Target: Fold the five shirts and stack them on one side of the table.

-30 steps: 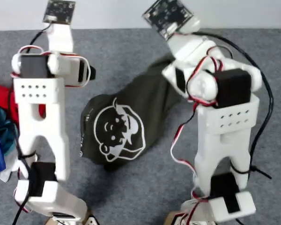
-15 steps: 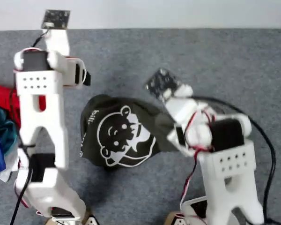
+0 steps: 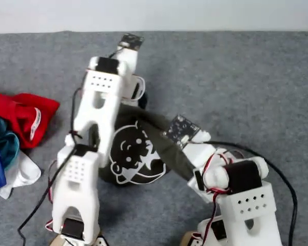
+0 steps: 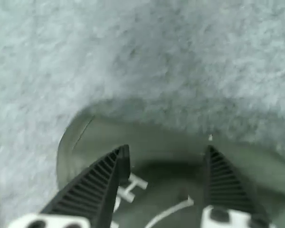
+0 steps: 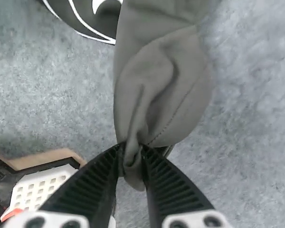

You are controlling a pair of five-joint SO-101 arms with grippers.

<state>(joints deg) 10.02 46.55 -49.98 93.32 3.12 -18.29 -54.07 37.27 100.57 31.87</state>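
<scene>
Shirt [image 3: 136,154], dark with white print: we log it on the grey table [image 3: 246,77], one fold pinched tight in the right gripper [image 5: 131,152], the rest trailing away from it. Left gripper [image 4: 167,152]: fingers spread apart, directly over the shirt's rim. Pile [image 3: 15,133] of coloured shirts: we note it well apart from both grippers, nearer the left.

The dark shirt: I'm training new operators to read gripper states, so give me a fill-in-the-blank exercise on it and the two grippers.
1. The right gripper is ____ on a bunched edge of the dark shirt.
2. The left gripper hangs over the shirt with its fingers ____.
3. The cartoon print on the shirt is ____ in colour.
Missing words: shut; open; white.
</scene>
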